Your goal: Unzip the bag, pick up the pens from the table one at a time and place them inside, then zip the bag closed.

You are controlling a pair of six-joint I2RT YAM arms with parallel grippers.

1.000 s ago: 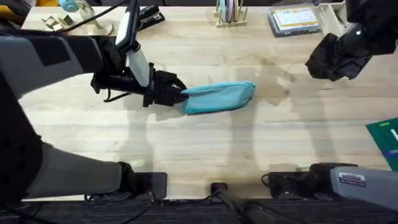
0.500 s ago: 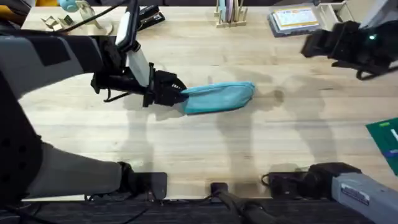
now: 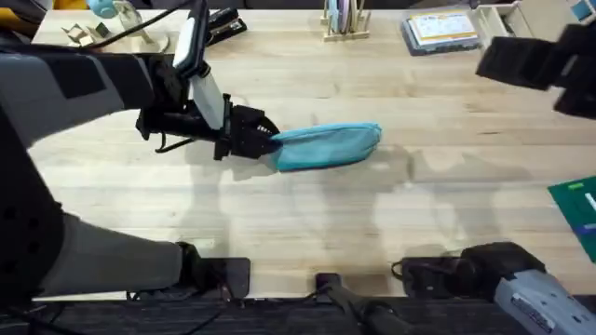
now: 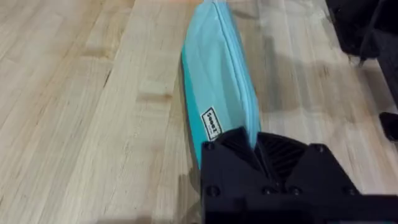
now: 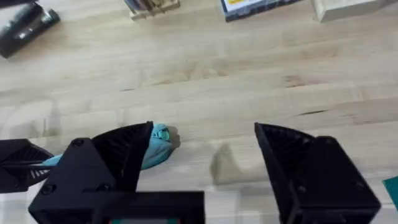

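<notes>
The teal bag (image 3: 328,146) lies lengthwise on the table (image 3: 307,233), its zipper along the top looking closed in the left wrist view. My left gripper (image 3: 270,142) is shut on the bag's left end, and the left wrist view shows its fingers (image 4: 258,155) pinching the pouch (image 4: 214,81) at the zipper line. My right gripper (image 5: 202,162) hangs open high over the table's far right, well clear of the bag (image 5: 158,146), with nothing between its fingers. In the overhead view the right arm (image 3: 531,60) looks dark and blurred. The pens are out of view.
At the back stand a wooden holder of pastel sticks (image 3: 345,20), a clear box of cards (image 3: 440,30) and a black tool (image 3: 219,25). A green sheet (image 3: 577,209) lies at the right edge. Bare wood stretches in front of the bag.
The right arm has lifted and swung from well to the right of the bag toward the far right corner. The left gripper and the bag have not moved.
</notes>
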